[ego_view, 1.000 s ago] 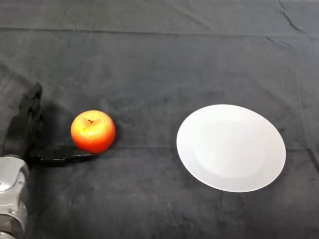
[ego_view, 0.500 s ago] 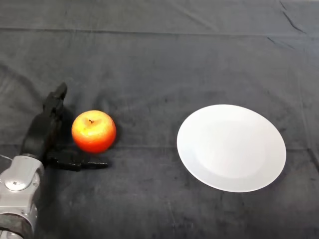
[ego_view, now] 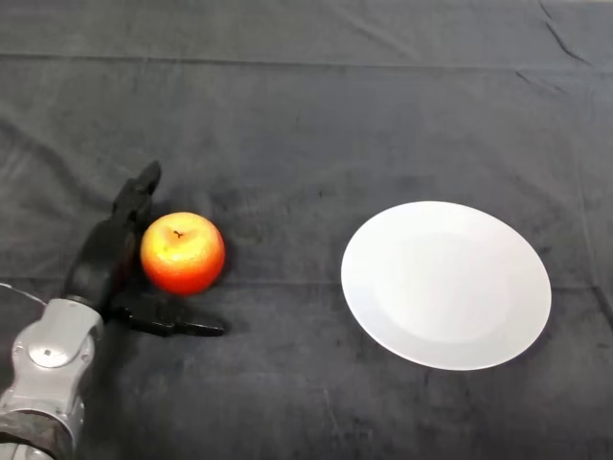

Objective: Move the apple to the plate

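- While the apple (ego_view: 182,253) sits on the dark cloth (ego_view: 306,115), well left of the white plate (ego_view: 446,284), the left hand (ego_view: 107,261) brackets it — fingers behind, thumb in front, spread and not yet closed.
- Closing evenly round the fruit's widest part should stop it rolling away.
- Compared with a second ago, the hand has slid rightward, up to the apple; the apple itself has barely shifted.

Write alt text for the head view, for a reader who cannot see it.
A black robot hand cups a red-yellow apple from the left on a dark cloth, fingers open on its far side and thumb below it. An empty white plate lies to the right, apart from the apple.
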Motion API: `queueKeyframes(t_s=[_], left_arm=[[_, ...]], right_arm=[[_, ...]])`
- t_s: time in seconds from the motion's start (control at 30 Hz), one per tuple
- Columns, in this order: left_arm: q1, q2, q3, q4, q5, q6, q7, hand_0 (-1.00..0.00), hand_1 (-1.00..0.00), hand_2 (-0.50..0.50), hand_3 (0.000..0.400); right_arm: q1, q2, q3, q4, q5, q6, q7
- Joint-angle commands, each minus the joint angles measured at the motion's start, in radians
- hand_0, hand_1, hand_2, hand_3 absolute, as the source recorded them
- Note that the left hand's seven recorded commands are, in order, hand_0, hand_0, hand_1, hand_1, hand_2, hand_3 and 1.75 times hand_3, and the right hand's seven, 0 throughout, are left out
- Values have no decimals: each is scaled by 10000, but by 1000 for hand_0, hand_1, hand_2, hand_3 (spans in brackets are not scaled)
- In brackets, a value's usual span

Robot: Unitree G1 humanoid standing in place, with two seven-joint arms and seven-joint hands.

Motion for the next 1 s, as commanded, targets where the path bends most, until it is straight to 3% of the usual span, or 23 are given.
queueKeyframes(t_s=[0.03, 0.07, 0.1, 0.2, 0.27, 0.33, 0.37, 1.0], left_arm=[[59, -427, -493, -252, 293, -96, -177, 0, 0, 0, 0], [52, -437, -537, -255, 306, -121, -177, 0, 0, 0, 0], [49, -446, -580, -259, 317, -148, -178, -90, 0, -45, 36], [66, -454, -720, -270, 357, -253, -180, -502, 0, -251, 201], [86, -433, -806, -273, 382, -320, -190, -667, 0, -333, 267], [102, -389, -871, -271, 403, -368, -201, -949, 0, -475, 380], [109, -360, -899, -267, 414, -387, -204, -1000, 0, -500, 400], [-276, -34, -1064, -210, 552, -230, 89, -1000, -114, -443, 400]], right_arm=[[16, -92, -119, -105, -7, -26, -72], [16, -92, -119, -105, -7, -26, -72], [17, -92, -119, -105, -6, -26, -72], [17, -92, -119, -104, -6, -25, -72], [16, -92, -119, -104, -6, -25, -72], [16, -92, -119, -104, -5, -25, -72], [16, -92, -119, -104, -5, -25, -72], [15, -95, -119, -99, -2, -25, -70]])
